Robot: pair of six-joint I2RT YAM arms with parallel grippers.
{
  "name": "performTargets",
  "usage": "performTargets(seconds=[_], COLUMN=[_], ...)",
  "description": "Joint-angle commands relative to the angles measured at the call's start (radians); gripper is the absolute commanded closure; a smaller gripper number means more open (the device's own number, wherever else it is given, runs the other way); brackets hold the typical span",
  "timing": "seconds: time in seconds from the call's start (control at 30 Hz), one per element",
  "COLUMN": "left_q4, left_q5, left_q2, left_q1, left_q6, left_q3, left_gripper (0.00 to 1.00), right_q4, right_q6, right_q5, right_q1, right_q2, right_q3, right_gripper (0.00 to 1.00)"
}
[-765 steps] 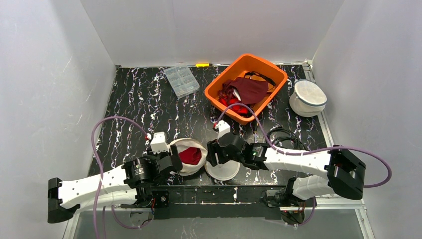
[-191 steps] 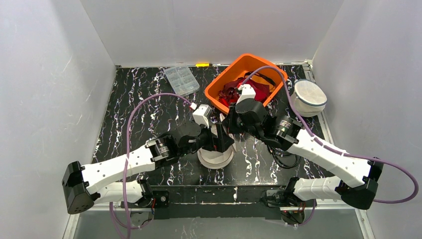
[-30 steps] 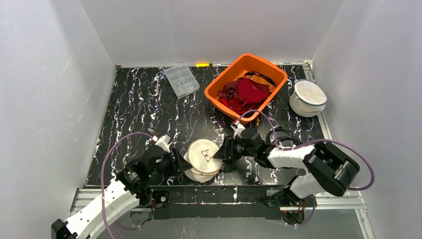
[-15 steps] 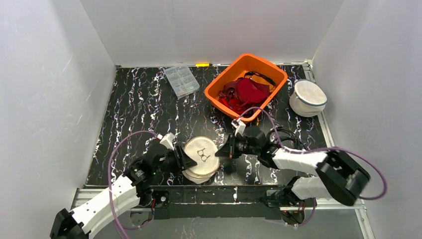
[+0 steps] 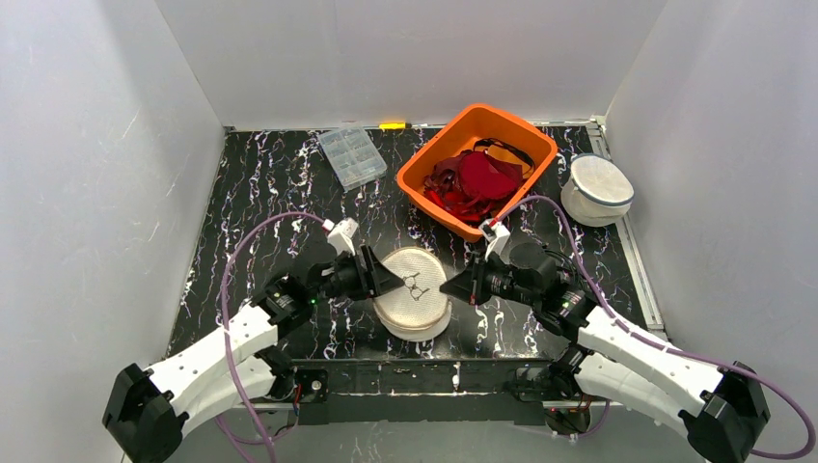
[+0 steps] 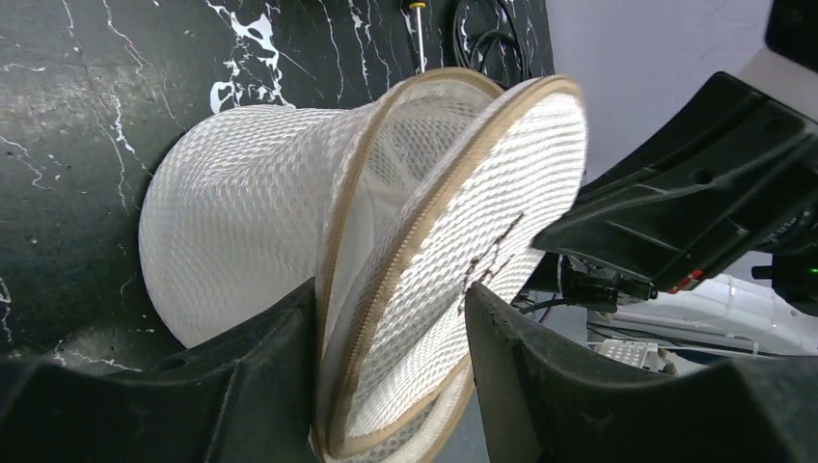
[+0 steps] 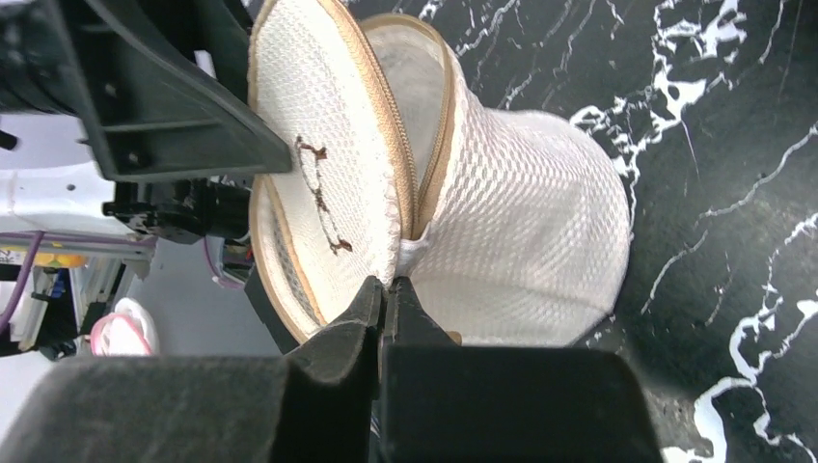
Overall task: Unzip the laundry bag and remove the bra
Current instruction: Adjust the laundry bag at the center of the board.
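Observation:
The laundry bag (image 5: 415, 297) is a round white mesh pouch with a tan zip, upright near the table's front middle. Its lid (image 7: 328, 164) stands partly apart from the body, and only white mesh shows inside. My left gripper (image 5: 392, 282) reaches in from the left with the lid and zip rim (image 6: 386, 289) between its fingers. My right gripper (image 5: 447, 288) comes from the right. In the right wrist view it (image 7: 388, 284) is shut on a bit of white mesh at the lid's edge. Red and maroon bras (image 5: 479, 178) lie in the orange basket (image 5: 422, 166).
A second round mesh bag (image 5: 597, 188) sits at the back right. A clear plastic box (image 5: 352, 156) lies at the back, with a small yellow item (image 5: 393, 125) against the wall. Black cables (image 5: 542, 258) coil near the right arm.
Both arms have carried the bag away from the front edge, up and to the right. The right gripper has gone from open to shut on the lid's edge.

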Motion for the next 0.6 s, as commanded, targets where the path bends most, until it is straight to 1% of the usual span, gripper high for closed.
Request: performTargets(seconds=[0.0, 0.13, 0.3, 0.43, 0.57], left_q4=[-0.161, -0.279, -0.322, -0.287, -0.276], left_q5=[-0.03, -0.025, 0.019, 0.066, 0.065], left_q2=[-0.06, -0.188, -0.323, -0.36, -0.341], left_q1=[0.001, 0.001, 0.0, -0.002, -0.003], left_q6=[0.071, 0.054, -0.022, -0.074, -0.064], left_q3=[0.024, -0.035, -0.107, -0.143, -0.147], left_gripper=[0.47, 0.48, 0.48, 0.49, 0.5], right_q4=[-0.061, -0.033, 0.008, 0.06, 0.098], right_q6=[-0.021, -0.008, 0.01, 0.051, 0.079], right_q5=[0.003, 0.013, 0.031, 0.044, 0.037], right_q1=[-0.008, -0.01, -0.01, -0.01, -0.009], right_q2=[-0.01, -0.024, -0.036, -0.058, -0.074], right_q3=[-0.008, -0.05, -0.079, -0.113, -0.14], right_gripper=[0.99, 0.99, 0.99, 0.99, 0.99])
